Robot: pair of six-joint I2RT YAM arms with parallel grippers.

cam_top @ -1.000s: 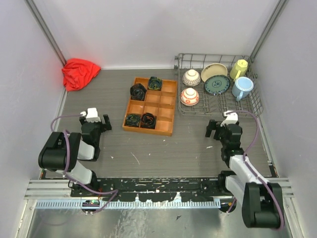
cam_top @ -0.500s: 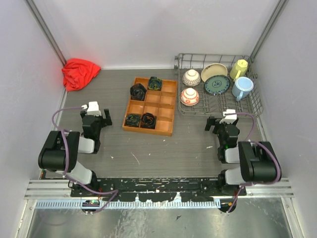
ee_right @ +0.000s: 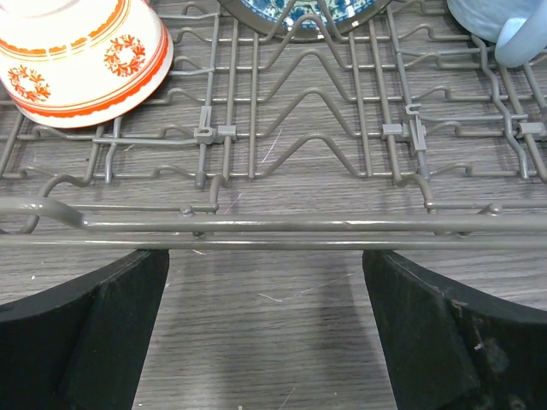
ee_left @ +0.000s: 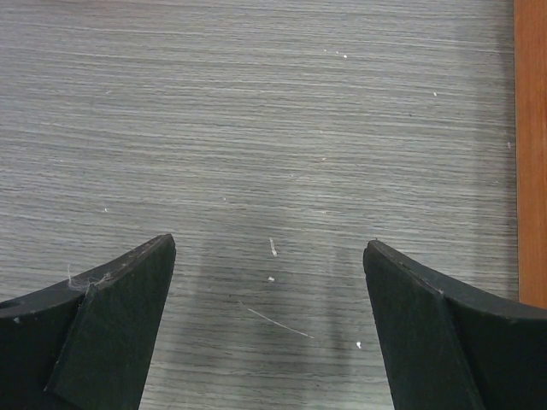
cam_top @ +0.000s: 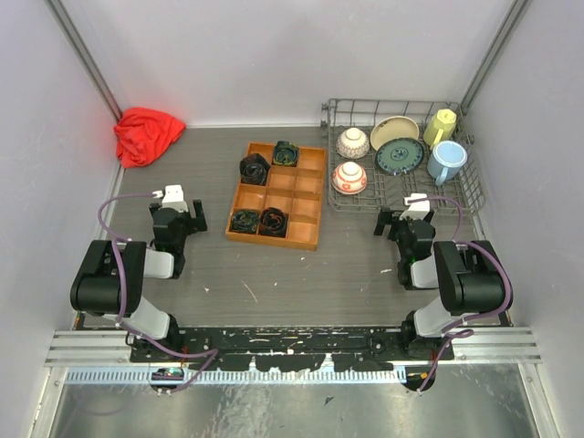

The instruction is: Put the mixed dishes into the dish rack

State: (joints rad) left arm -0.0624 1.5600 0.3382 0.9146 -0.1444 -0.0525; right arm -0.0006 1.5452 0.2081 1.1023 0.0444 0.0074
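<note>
The grey wire dish rack (cam_top: 465,194) stands at the back right and holds all the dishes: two white-and-red bowls (cam_top: 353,142) (cam_top: 349,177), a cream plate (cam_top: 392,130), a teal patterned plate (cam_top: 400,156), a pale yellow mug (cam_top: 441,126) and a light blue cup (cam_top: 446,161). My right gripper (cam_top: 407,224) is open and empty just in front of the rack's near rail (ee_right: 273,225); its wrist view also shows a bowl (ee_right: 81,51). My left gripper (cam_top: 176,214) is open and empty over bare table (ee_left: 269,171), left of the wooden tray.
An orange-brown wooden compartment tray (cam_top: 312,201) with several dark rolled items sits mid-table; its edge shows in the left wrist view (ee_left: 532,145). A red cloth (cam_top: 146,134) lies at the back left corner. Walls close in both sides.
Both grippers have moved only a little and still point mostly forward. The right gripper has shifted slightly toward the rack. The dishes have not moved.
</note>
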